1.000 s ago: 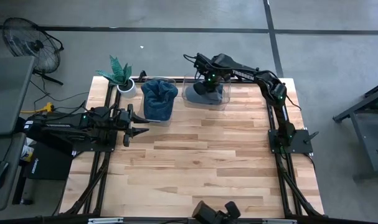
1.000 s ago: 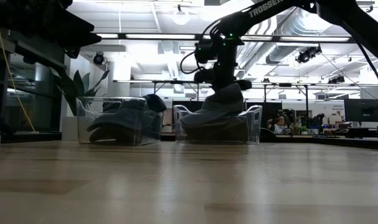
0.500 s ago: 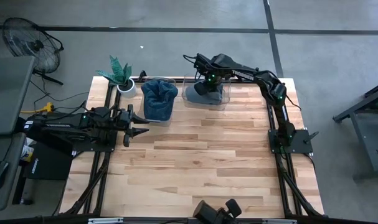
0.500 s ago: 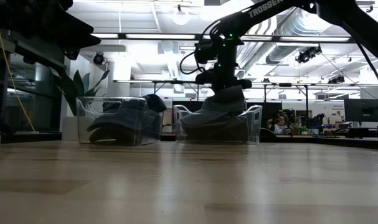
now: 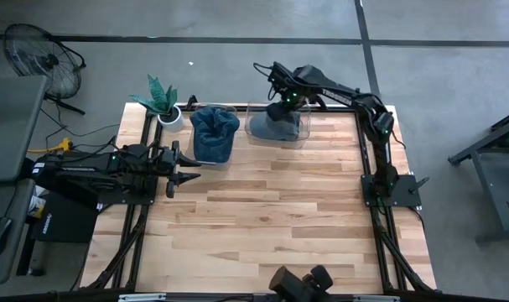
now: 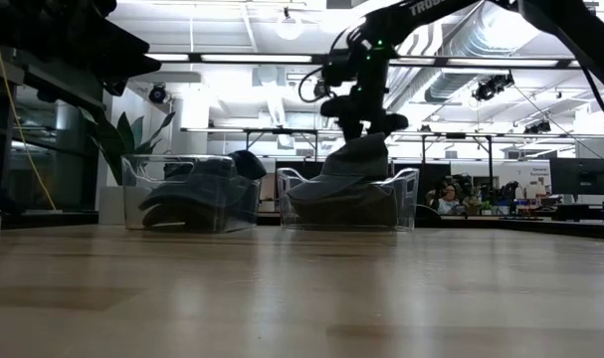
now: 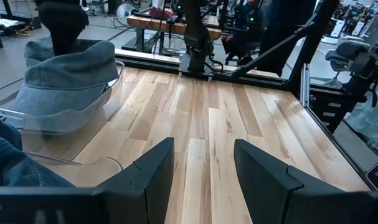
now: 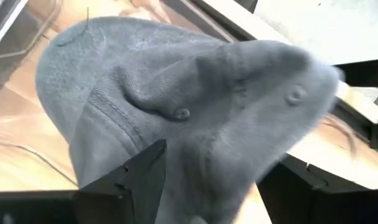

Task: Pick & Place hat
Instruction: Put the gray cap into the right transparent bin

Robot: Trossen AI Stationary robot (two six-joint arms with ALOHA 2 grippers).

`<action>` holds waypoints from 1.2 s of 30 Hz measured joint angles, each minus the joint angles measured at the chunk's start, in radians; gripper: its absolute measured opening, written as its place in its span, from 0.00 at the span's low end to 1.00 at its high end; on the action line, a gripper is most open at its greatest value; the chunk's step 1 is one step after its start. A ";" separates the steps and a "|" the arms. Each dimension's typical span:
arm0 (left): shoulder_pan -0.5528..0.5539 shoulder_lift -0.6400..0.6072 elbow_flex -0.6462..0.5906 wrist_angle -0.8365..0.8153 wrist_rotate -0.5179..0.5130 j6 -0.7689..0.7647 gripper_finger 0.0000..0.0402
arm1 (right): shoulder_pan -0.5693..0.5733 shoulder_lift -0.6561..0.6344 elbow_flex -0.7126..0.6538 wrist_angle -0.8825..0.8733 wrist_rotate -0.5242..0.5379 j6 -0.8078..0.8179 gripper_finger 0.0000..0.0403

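Grey denim hat (image 5: 277,127) sits heaped in the clear bin (image 5: 300,134) at the desk's far edge, beside a second bin (image 5: 212,134) holding a blue hat. Right gripper (image 5: 288,102) hangs just above it, jaws spread and empty: the placing step looks done. Next it should reach back down and grip the grey hat. Left gripper (image 5: 177,164) waits at the desk's left edge, jaws partly apart, holding nothing.

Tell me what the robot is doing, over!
Right gripper open just above grey cloth hat. Hat sits in clear plastic bin. Left gripper open, waiting. Nothing blocking.
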 joint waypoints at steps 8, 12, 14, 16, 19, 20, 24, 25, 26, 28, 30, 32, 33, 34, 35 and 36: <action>0.000 0.000 0.000 0.000 0.000 0.000 0.41 | -0.018 -0.063 0.000 -0.028 0.008 -0.007 0.53; 0.000 0.000 0.000 0.001 0.000 0.000 0.41 | -0.024 -0.095 0.000 -0.059 0.047 -0.007 0.49; 0.000 0.000 0.000 0.001 0.000 0.000 0.41 | -0.025 -0.111 0.000 -0.065 0.059 -0.014 0.47; 0.000 0.000 0.000 0.000 0.000 0.000 0.41 | -0.024 -0.126 0.000 -0.064 0.054 -0.036 0.43; 0.000 0.000 0.000 0.001 0.000 0.000 0.41 | -0.016 -0.141 0.000 -0.064 0.046 -0.080 0.37; 0.000 0.000 0.000 0.001 -0.002 0.000 0.41 | -0.010 -0.142 0.000 -0.064 0.046 -0.095 0.34; 0.000 0.000 0.000 0.001 -0.003 0.000 0.41 | 0.015 -0.142 -0.005 -0.066 0.042 -0.157 0.21; 0.000 0.000 0.000 0.000 -0.003 0.000 0.41 | 0.021 -0.142 -0.007 -0.066 0.041 -0.169 0.16; 0.000 0.000 0.000 0.000 -0.003 0.000 0.41 | 0.028 -0.142 -0.010 -0.065 0.041 -0.181 0.12; 0.000 0.000 0.000 -0.001 -0.003 0.000 0.41 | 0.041 -0.142 -0.011 -0.067 0.041 -0.195 0.03; 0.000 0.000 0.000 -0.002 -0.003 0.000 0.41 | 0.055 -0.141 -0.011 -0.065 0.040 -0.206 0.02; 0.000 0.000 0.000 0.000 -0.003 0.000 0.41 | 0.069 -0.141 -0.011 -0.056 0.037 -0.212 0.03; 0.000 0.000 0.000 0.001 -0.003 0.000 0.41 | 0.078 -0.141 -0.016 -0.037 0.032 -0.221 0.02; 0.000 0.000 0.000 0.001 -0.003 0.000 0.41 | 0.087 -0.141 -0.026 -0.007 0.017 -0.242 0.01; 0.000 0.000 0.000 0.001 -0.003 0.000 0.41 | 0.097 -0.141 -0.038 0.021 -0.003 -0.268 0.01; 0.000 0.000 0.000 0.001 -0.003 0.000 0.41 | 0.107 -0.141 -0.053 0.050 -0.023 -0.296 0.01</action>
